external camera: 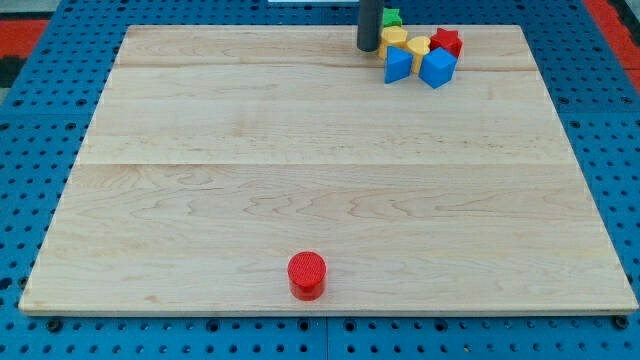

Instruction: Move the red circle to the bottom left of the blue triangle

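The red circle (pixel 307 273) sits alone near the board's near edge, slightly left of centre, well apart from everything else. At the far edge, right of centre, the other blocks cluster: a blue triangle (pixel 397 65), a blue cube (pixel 438 68), two yellow blocks (pixel 393 38) (pixel 417 45), a red star (pixel 447 41) and a green block (pixel 392 17) behind. My tip (pixel 368 48) rests just left of this cluster, beside the nearer yellow block; being a plain rod, it grasps nothing. The wooden board (pixel 250 150) lies on a blue pegboard (pixel 30 150).

Pale wood board (pixel 200 150) — on blue pegboard (pixel 40 90), evenly lit.
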Controlling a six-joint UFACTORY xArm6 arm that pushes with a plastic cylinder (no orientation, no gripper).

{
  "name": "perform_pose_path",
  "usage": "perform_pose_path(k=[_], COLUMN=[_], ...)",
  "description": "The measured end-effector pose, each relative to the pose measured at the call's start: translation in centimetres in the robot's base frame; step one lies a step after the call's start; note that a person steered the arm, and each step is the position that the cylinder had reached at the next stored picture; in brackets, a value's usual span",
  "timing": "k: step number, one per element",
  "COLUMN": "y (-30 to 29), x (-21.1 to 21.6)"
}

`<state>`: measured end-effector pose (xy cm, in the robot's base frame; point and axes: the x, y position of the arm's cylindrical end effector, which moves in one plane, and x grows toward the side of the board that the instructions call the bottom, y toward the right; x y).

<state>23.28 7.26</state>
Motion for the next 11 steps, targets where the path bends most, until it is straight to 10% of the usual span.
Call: perform_pose_path(k=[2, 5, 7, 9, 11], y=[-9.0, -20.5, -18.5, -2.6, -6.5], x=[5.3, 35.3, 38.6, 38.6, 38.4])
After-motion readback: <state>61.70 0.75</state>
